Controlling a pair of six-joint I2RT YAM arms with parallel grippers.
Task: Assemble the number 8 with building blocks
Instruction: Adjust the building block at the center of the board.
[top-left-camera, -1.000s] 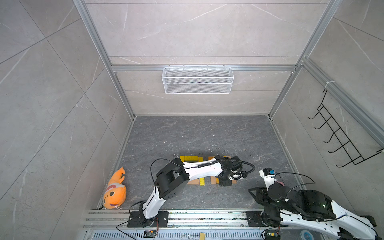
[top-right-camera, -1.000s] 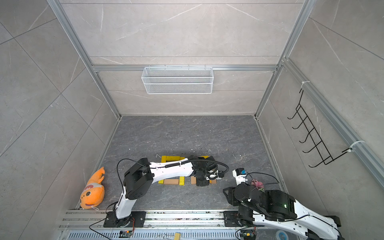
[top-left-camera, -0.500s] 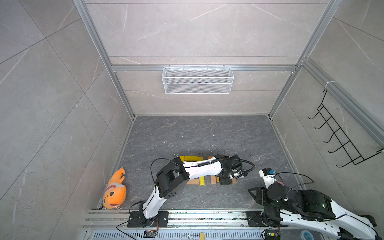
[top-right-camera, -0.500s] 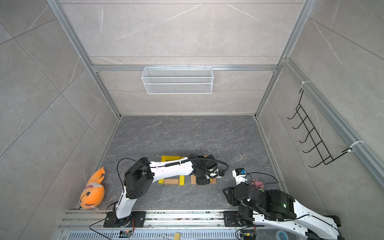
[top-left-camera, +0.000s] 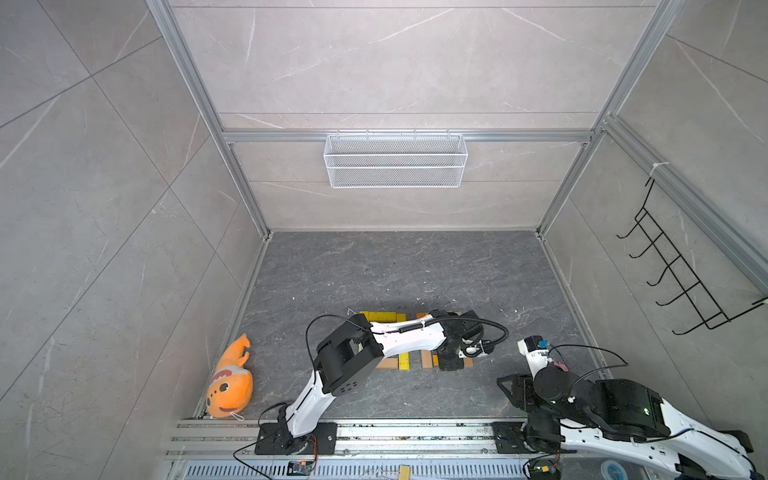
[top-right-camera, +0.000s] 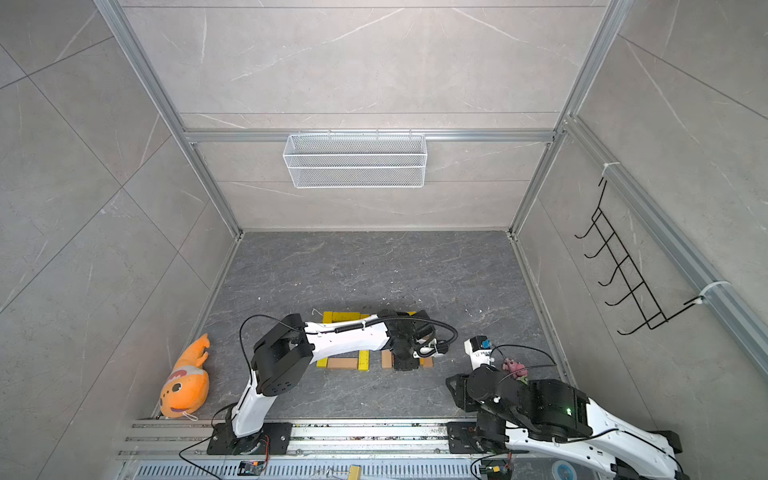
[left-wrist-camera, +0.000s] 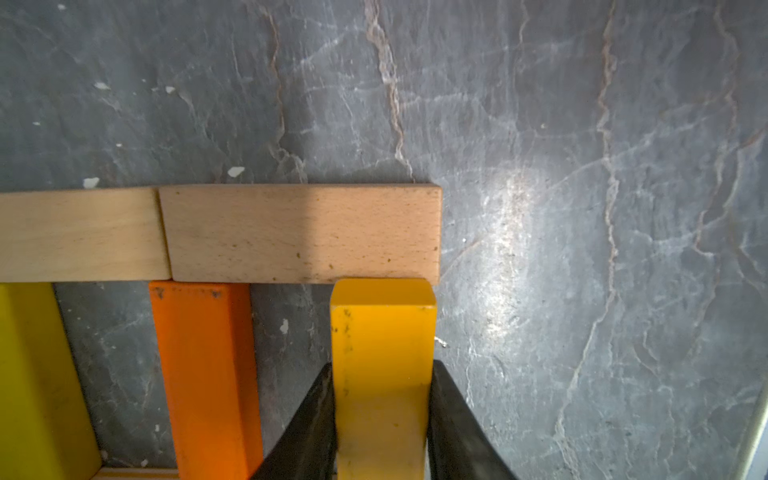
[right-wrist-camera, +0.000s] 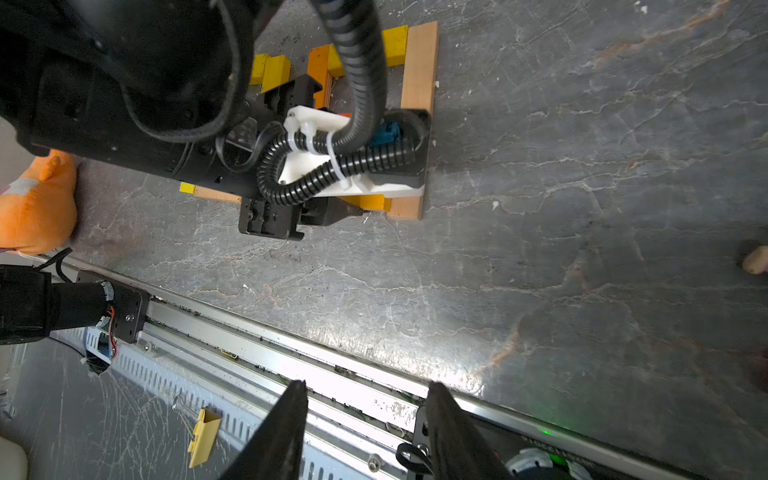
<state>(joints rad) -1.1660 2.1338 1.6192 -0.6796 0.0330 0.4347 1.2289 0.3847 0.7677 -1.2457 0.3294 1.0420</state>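
You have dark grey veined slab (top-left-camera: 395, 270) as work surface. Building blocks (top-left-camera: 404, 362) lie flat on it, lower centre of frame in both top views: yellow, orange, tan bars, several touching end to side. Orange plush fish (top-left-camera: 230, 382) lower left, at slab edge.

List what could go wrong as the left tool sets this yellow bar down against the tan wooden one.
1. The yellow rectangular wooden bar, clamped in the left tool, appears to meet the edge of the tan rectangular wooden bar; pushing further may shove that out of line with its tan neighbour.
2. On release, the black fingers may drag the yellow bar askew, or nudge the orange rectangular wooden bar lying close beside it.
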